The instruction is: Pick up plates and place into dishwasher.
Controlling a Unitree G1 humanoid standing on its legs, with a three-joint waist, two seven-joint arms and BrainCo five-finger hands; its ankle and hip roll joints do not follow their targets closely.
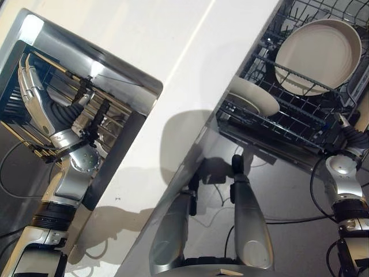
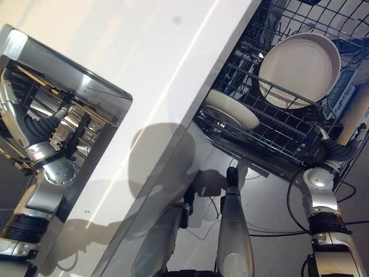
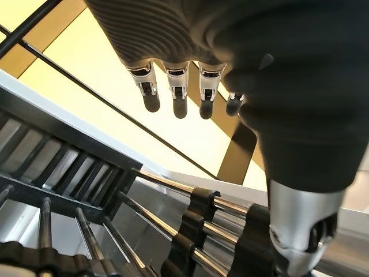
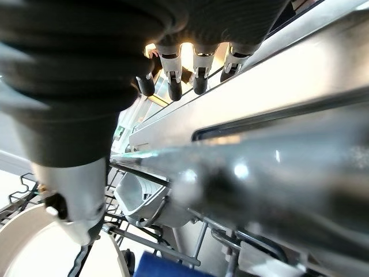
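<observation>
1. Your left hand (image 1: 33, 95) reaches into the sink (image 1: 124, 86), over its wire rack (image 3: 190, 236); fingers (image 3: 177, 95) straight and apart, holding nothing.
2. Your right hand (image 4: 173, 63) is at the dishwasher rack's (image 2: 277, 133) edge, fingers loosely extended, empty.
3. A large plate (image 2: 300, 66) stands tilted in the rack; a smaller plate (image 2: 230, 109) leans near its front corner.
</observation>
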